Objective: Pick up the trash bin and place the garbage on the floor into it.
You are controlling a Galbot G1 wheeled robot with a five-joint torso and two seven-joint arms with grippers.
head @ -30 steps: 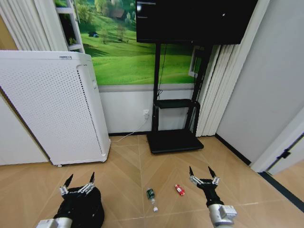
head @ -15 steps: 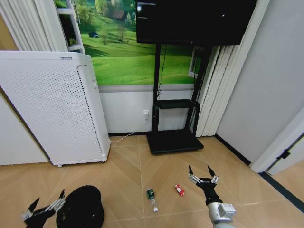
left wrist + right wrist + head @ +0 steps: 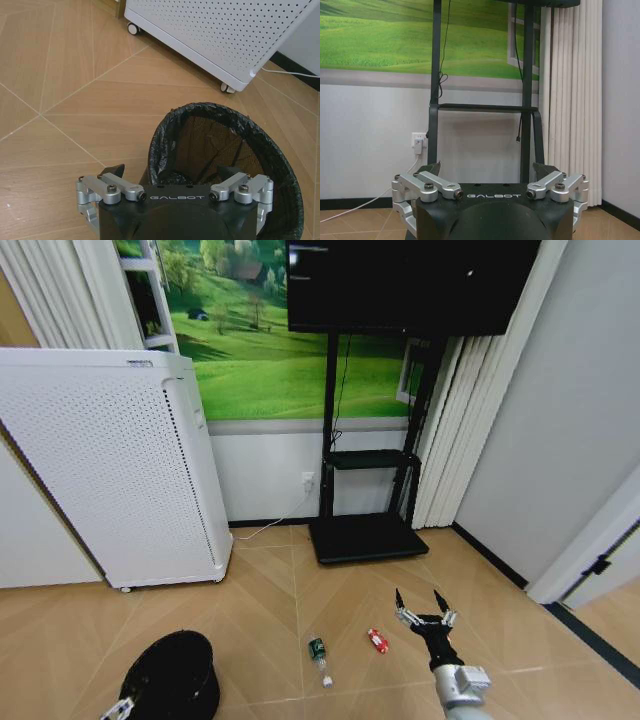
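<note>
Head view shows your right gripper (image 3: 419, 615) held level over the floor, fingers (image 3: 400, 602) spread wide and released. Your left gripper (image 3: 172, 176) has dropped back to the frame's bottom edge since a moment ago; its fingers (image 3: 116, 170) are also spread, straddling the near rim of the trash bin (image 3: 227, 150), round, black, lined with crinkled plastic. Bottle (image 3: 318, 654) and red packet (image 3: 377, 640) lie between both grippers.
</note>
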